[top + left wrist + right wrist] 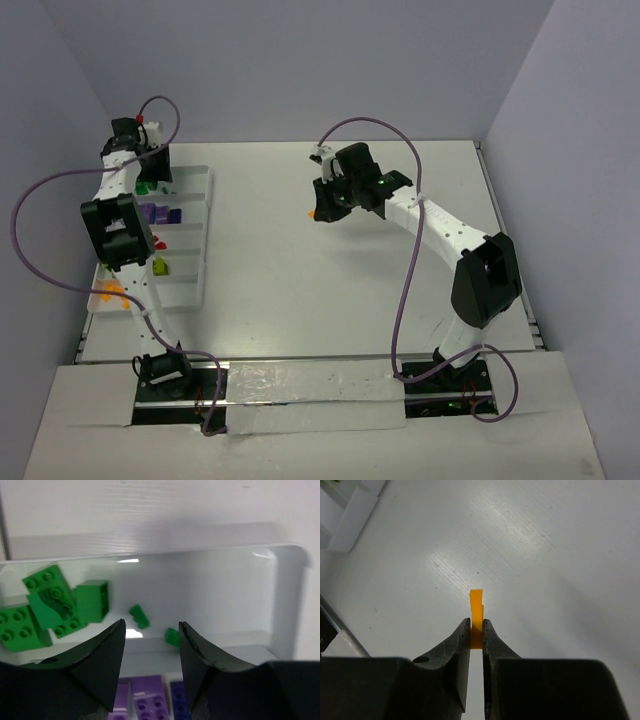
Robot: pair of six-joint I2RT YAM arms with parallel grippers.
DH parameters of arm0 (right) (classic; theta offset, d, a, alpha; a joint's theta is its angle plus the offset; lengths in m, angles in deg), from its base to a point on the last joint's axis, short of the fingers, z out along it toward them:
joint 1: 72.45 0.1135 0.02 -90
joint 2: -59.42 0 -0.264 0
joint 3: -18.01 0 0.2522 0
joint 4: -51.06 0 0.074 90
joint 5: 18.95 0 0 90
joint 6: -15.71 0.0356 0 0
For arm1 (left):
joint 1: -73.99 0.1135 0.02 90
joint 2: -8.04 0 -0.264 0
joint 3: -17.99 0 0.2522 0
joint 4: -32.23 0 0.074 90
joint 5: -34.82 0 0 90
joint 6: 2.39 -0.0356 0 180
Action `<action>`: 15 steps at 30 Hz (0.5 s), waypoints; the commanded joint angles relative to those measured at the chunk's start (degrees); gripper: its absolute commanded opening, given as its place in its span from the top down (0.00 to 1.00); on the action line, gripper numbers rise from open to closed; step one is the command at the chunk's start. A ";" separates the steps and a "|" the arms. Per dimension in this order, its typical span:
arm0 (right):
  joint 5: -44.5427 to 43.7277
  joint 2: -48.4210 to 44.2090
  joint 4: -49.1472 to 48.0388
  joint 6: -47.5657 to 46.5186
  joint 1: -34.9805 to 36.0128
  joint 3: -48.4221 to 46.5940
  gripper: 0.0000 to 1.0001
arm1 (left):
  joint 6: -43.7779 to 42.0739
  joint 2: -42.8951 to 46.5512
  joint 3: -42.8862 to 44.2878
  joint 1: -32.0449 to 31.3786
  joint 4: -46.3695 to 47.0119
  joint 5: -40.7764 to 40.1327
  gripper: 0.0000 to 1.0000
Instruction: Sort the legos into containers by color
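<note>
Within right claw (pixel 476 625), slim orange lego (pixel 476 601)

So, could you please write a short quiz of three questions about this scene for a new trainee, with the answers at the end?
1. Multiple choice: what is clamped in the right gripper? A) a purple brick; B) a small orange plastic brick; C) nothing.
2. True or false: the left gripper is shut on one of the green plastic bricks in the white translucent plastic tray.
3. Fill in: in the left wrist view, the compartment beside the green one holds ___ bricks.

Key
1. B.
2. False: its jaws stand open and hold nothing.
3. Purple: the purple plastic bricks show between the fingers.
</note>
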 commanded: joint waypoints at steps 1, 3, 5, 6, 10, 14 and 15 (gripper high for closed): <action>8.08 -3.25 -3.85 -1.30 -0.32 0.92 1.00 | 1.74 14.08 -3.73 0.08 -1.33 17.61 0.45; 11.92 -4.23 -5.28 -3.03 -0.31 2.14 1.00 | 2.01 20.25 -11.96 0.03 -1.92 30.50 0.45; 18.08 -4.26 -5.41 -3.56 -0.32 1.81 1.00 | -0.73 27.59 -18.03 -0.47 -2.88 48.42 0.44; 20.28 -3.70 -4.93 -3.64 -0.32 1.01 1.00 | -1.71 29.64 -23.09 -1.36 -3.12 52.05 0.44; 30.49 -2.79 -4.95 -2.55 0.43 0.12 1.00 | -4.17 40.22 -33.87 -4.05 -3.21 65.77 0.44; 34.77 -3.25 -6.70 0.35 1.49 0.63 1.00 | -4.78 45.93 -41.66 -7.30 -3.99 69.11 0.45; 36.67 -3.24 -7.42 1.19 2.04 0.55 1.00 | -4.25 48.18 -44.00 -10.14 -3.08 67.68 0.47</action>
